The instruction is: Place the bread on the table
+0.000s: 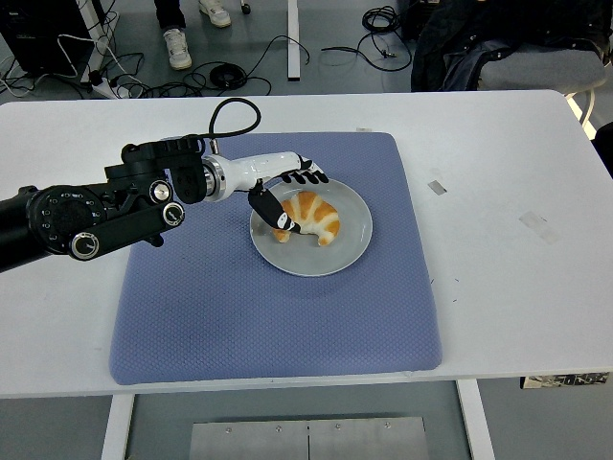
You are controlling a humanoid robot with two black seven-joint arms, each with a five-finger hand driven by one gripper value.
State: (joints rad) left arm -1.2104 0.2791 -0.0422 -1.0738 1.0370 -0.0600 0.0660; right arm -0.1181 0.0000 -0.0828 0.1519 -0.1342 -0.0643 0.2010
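The golden-brown glazed croissant (308, 218) is lying on the round grey plate (350, 251) atop the blue textured mat (239, 316). The left hand (287, 196) is bracketing it, fingers wide, nothing lifted. Grasping step underway; closing comes next.

Bright, even overhead light, soft faint shadows, sharp focus, slight edge distortion.

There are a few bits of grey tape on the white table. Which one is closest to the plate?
The small piece just right of the blue mat, level with the plate. The larger one lies further right, and the tiny one sits beyond the mat's far edge.
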